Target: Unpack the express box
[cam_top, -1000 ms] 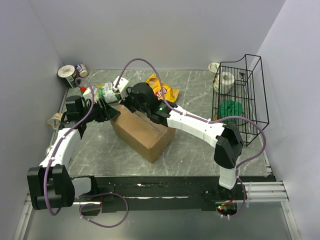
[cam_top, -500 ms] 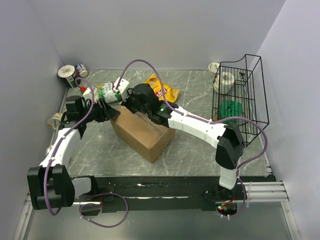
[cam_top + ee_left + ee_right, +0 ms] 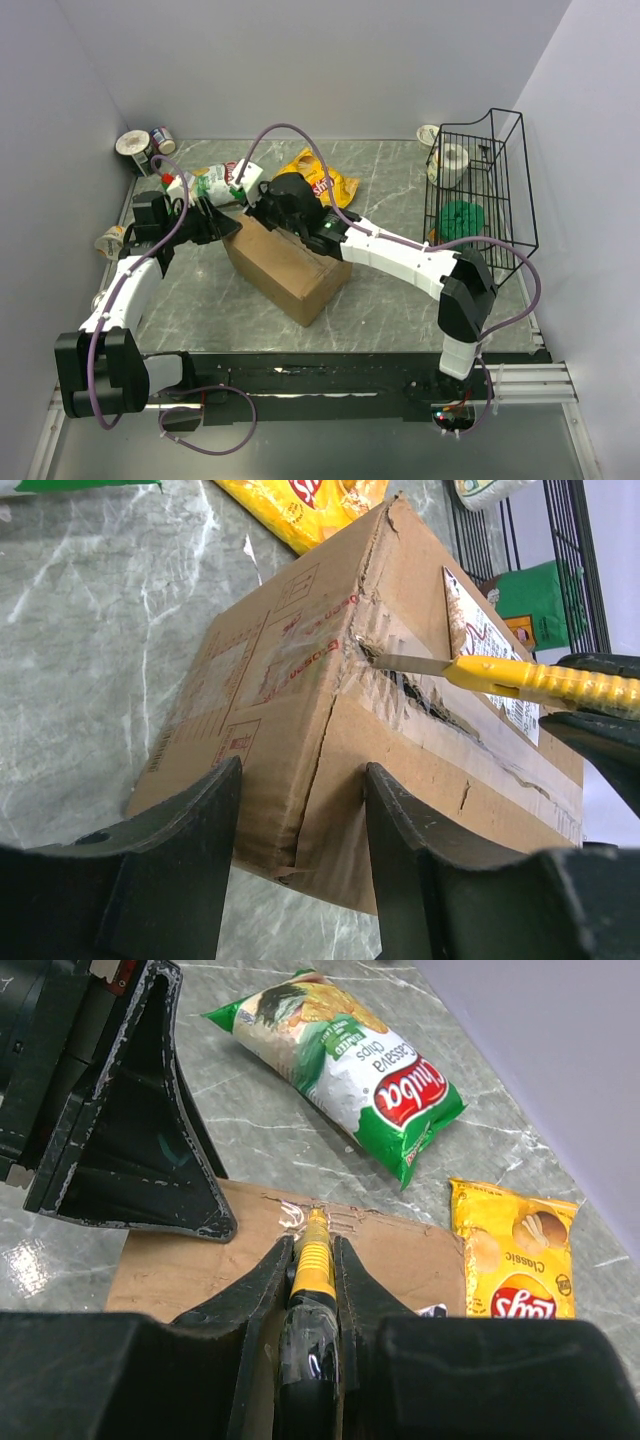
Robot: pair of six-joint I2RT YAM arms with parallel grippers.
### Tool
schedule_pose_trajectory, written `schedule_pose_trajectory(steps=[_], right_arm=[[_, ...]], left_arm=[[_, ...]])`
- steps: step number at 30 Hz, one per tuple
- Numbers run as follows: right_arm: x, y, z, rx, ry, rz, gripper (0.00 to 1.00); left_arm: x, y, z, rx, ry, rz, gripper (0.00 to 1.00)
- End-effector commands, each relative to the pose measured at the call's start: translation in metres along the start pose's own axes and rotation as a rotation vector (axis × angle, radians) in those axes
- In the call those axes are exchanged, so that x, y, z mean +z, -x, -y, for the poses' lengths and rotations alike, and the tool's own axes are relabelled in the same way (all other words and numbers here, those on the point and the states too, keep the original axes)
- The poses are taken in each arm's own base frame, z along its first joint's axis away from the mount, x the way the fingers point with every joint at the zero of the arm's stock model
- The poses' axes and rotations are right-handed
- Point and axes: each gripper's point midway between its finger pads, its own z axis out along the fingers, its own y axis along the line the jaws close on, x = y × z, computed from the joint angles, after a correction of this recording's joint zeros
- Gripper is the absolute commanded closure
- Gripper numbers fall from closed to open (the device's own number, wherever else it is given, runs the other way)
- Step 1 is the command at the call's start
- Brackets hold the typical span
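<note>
On veined marble table (image 3: 390,290), creased corrugated express box (image 3: 285,265), ragged tape (image 3: 320,655).

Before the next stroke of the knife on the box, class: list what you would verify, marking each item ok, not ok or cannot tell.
1. Right gripper shut on the yellow knife: ok.
2. Blade tip in the tape seam of the express box: ok.
3. Left gripper straddling the box's end: ok.
4. Left gripper pressing the box firmly: cannot tell.
5. Left fingers apart from the blade: ok.
6. Green chip bag and yellow chip bag apart from the blade: ok.
</note>
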Motion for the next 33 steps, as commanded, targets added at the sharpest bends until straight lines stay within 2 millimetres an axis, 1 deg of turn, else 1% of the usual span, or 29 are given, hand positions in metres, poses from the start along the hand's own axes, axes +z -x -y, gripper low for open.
schedule_pose_trajectory(steps=[1, 6, 9, 12, 15, 20, 23, 24, 25, 27, 28, 31, 32, 33], right_arm=[[-0.024, 0.002, 0.018, -0.029, -0.067, -0.022, 1.00], [-0.021, 0.008, 0.022, -0.061, -0.082, 0.001, 1.00], [-0.023, 0.011, 0.025, -0.061, -0.088, 0.021, 1.00], [-0.027, 0.028, 0.028, -0.053, -0.092, 0.080, 1.00], [-0.023, 0.030, 0.027, -0.063, -0.080, 0.073, 1.00], [-0.016, 0.019, 0.025, -0.079, -0.074, 0.047, 1.00], [-0.017, 0.016, 0.024, -0.062, -0.065, 0.031, 1.00], [-0.019, 0.020, 0.023, -0.048, -0.067, 0.033, 1.00], [-0.021, 0.014, 0.023, -0.042, -0.065, 0.000, 1.00], [-0.026, 0.019, 0.024, -0.010, -0.069, -0.011, 1.00], [-0.029, 0.015, 0.023, -0.008, -0.064, -0.036, 1.00], [-0.036, 0.015, 0.023, 0.000, -0.066, -0.052, 1.00], [-0.038, 0.011, 0.023, 0.001, -0.065, -0.069, 1.00], [-0.040, 0.012, 0.023, 0.006, -0.066, -0.070, 1.00]], left_arm=[[0.000, -0.051, -0.032, -0.124, 0.119, -0.143, 0.99], [0.001, -0.050, -0.031, -0.127, 0.116, -0.146, 0.99], [0.001, -0.049, -0.031, -0.125, 0.119, -0.146, 0.99], [0.002, -0.050, -0.031, -0.129, 0.115, -0.147, 0.99], [0.002, -0.051, -0.031, -0.131, 0.114, -0.149, 0.99], [0.002, -0.050, -0.032, -0.131, 0.116, -0.148, 0.99], [0.002, -0.049, -0.032, -0.132, 0.123, -0.146, 0.99], [0.002, -0.049, -0.033, -0.133, 0.126, -0.145, 0.99], [0.002, -0.048, -0.033, -0.137, 0.129, -0.143, 0.99], [0.002, -0.047, -0.033, -0.144, 0.135, -0.144, 0.99], [0.002, -0.046, -0.033, -0.147, 0.136, -0.142, 0.99], [0.004, -0.045, -0.033, -0.150, 0.133, -0.137, 0.99], [0.004, -0.044, -0.034, -0.153, 0.138, -0.135, 0.99], [0.004, -0.044, -0.034, -0.153, 0.139, -0.133, 0.99]])
